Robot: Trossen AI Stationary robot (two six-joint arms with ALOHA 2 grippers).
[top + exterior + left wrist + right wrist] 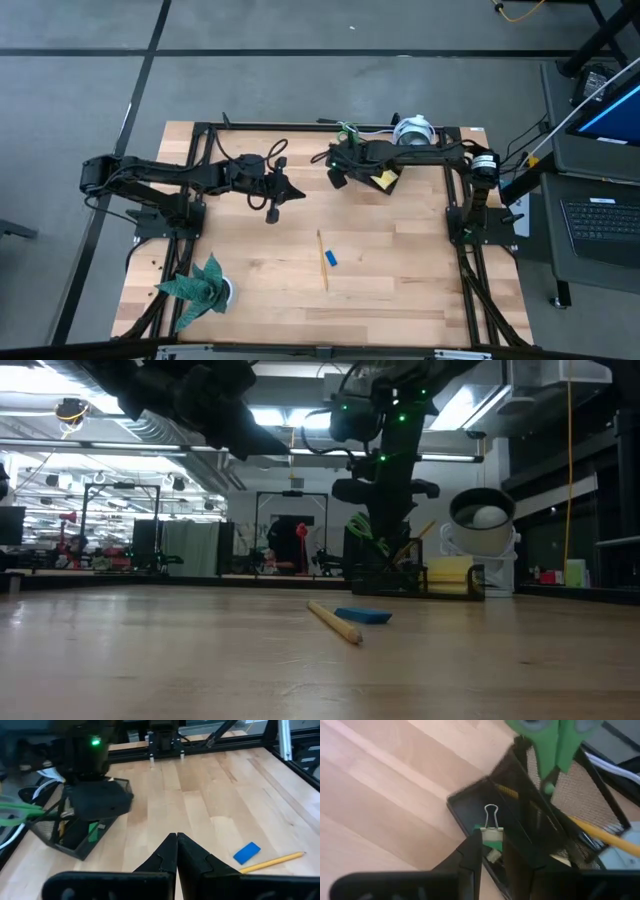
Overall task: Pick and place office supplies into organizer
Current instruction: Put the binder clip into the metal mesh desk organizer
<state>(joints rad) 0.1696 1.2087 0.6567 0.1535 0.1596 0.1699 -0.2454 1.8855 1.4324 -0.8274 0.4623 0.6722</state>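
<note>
The black mesh organizer [468, 806] stands at the table's far middle, under my right arm. Green-handled scissors [551, 744] and a yellow pencil [598, 835] stand in its raised back part, and a yellow sticky-note pad [450, 572] sits in it too. My right gripper [492, 841] hangs over its low front compartment, shut on a small green binder clip [492, 833]. A second yellow pencil [324, 258] and a small blue block [331, 258] lie flat on the table's near middle. My left gripper [176, 845] hovers shut and empty left of centre. My right gripper pinches the binder clip's green body [493, 834] between its two fingers. The fingers slant down from above. The clip's silver wire loop [491, 814] sticks out past the fingertips, over the organizer's front compartment. Whether the clip touches the organizer I cannot tell.
A round white camera-like device [412, 130] stands right behind the organizer. A green paper plant [200, 285] sits at the near left corner. Black frame rails [200, 150] run along the table's left, right and far sides. Bare wood lies around the pencil and block.
</note>
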